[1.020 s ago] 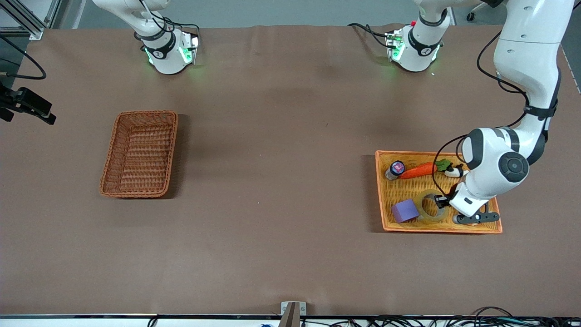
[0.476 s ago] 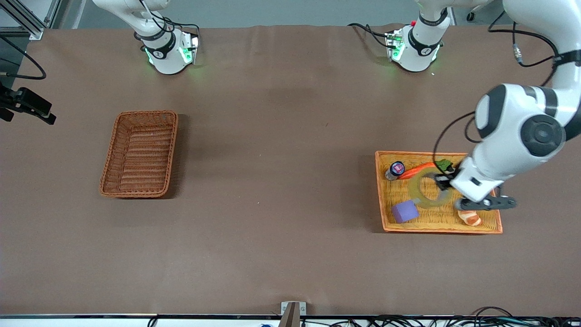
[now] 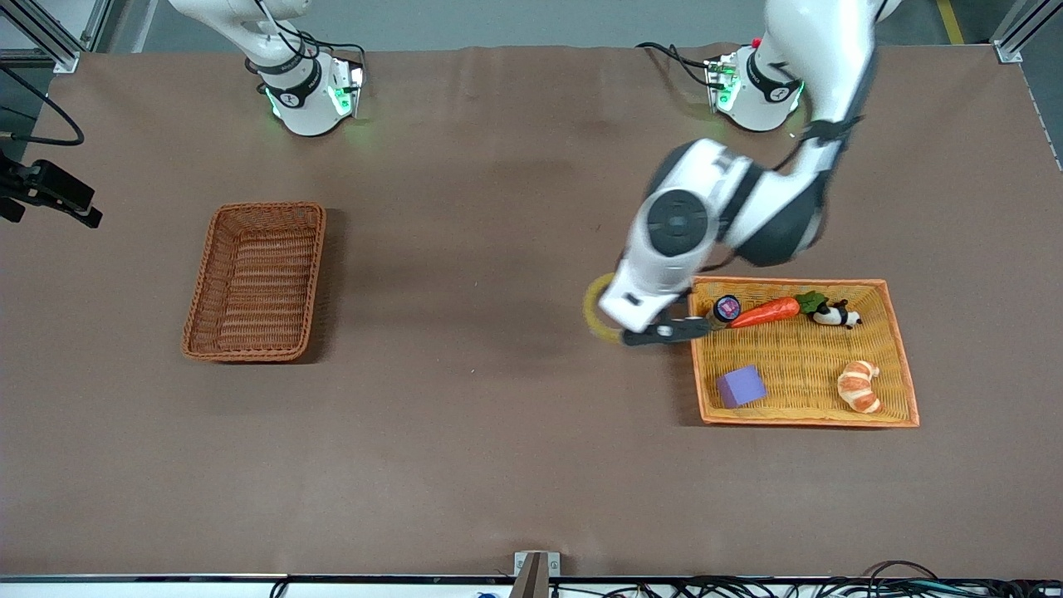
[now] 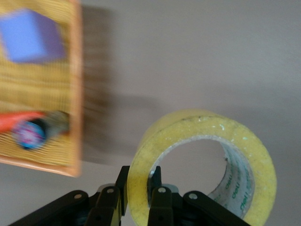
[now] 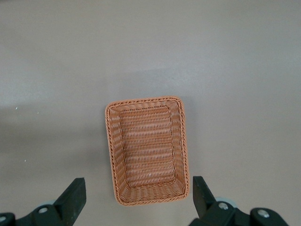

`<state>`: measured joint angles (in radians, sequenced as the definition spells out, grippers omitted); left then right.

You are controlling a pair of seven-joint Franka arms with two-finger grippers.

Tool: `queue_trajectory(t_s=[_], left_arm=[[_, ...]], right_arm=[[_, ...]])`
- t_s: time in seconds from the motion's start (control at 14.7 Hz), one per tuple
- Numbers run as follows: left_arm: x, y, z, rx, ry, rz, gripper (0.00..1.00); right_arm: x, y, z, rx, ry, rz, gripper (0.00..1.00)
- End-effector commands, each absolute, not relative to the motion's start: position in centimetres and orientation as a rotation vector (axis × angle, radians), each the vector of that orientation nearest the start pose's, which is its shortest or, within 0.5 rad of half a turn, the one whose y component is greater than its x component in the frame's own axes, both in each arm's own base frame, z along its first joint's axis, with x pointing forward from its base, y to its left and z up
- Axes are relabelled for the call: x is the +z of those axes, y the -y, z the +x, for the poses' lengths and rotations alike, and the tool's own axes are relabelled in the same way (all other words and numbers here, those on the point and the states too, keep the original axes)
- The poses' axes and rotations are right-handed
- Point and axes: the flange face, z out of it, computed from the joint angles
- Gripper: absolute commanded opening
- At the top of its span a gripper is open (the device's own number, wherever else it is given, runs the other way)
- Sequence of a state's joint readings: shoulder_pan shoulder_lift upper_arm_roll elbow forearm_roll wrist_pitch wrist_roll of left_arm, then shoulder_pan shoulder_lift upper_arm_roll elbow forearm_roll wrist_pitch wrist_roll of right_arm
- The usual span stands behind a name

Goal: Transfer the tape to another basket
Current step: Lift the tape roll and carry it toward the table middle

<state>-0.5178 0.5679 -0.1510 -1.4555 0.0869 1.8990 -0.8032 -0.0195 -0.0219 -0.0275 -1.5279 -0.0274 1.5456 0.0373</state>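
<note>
Brown desk [image 3: 498, 465] below: translucent yellow tape roll [image 4: 202, 165], wall pinched by left end effector [image 4: 136, 197], aloft just off bright orange flat basket [image 3: 901, 365]. Right end effector [image 5: 136, 200] agape, waiting over reddish-brown wicker basket [image 5: 146, 149]. Risks swinging loose mid-carry.

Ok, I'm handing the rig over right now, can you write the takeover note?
Left gripper: shut on the tape, in the air over bare table beside the orange-yellow basket.
Right gripper: open, waiting high over the brown basket.
Done: tape is out of the orange-yellow basket.
Left: carry it toward the right arm's end and set it down on the bare table between the baskets for the right arm to pick up.
</note>
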Motion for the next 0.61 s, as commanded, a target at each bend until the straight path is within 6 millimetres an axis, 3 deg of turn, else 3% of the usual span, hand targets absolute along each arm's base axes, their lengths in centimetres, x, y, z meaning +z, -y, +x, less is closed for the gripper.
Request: queue_trajectory(t_s=[0.0, 0.2, 0.34, 0.41, 0.48, 0.54], left_arm=[[31.3, 48.6, 55.5, 0.065, 0.265, -3.096, 0.00], [26.2, 53.8, 52.8, 0.022, 0.360, -3.187, 0.00], [23.1, 55.4, 51.5, 0.026, 0.362, -3.206, 0.01], [21.8, 56.3, 50.6, 0.020, 0.350, -3.217, 0.07], [21.2, 56.4, 50.3, 0.022, 0.355, -3.215, 0.20], [20.9, 56.4, 50.3, 0.023, 0.352, -3.212, 0.52]], right_arm=[[65.8, 3.0, 54.3, -0.060, -0.132, -3.150, 1.00], [65.9, 3.0, 54.3, -0.063, -0.134, -3.150, 1.00], [65.8, 3.0, 54.3, -0.060, -0.132, -3.150, 1.00], [65.9, 3.0, 54.3, -0.063, -0.132, -3.150, 1.00], [65.9, 2.9, 54.3, -0.063, -0.129, -3.150, 1.00], [65.8, 2.9, 54.3, -0.060, -0.129, -3.150, 1.00]])
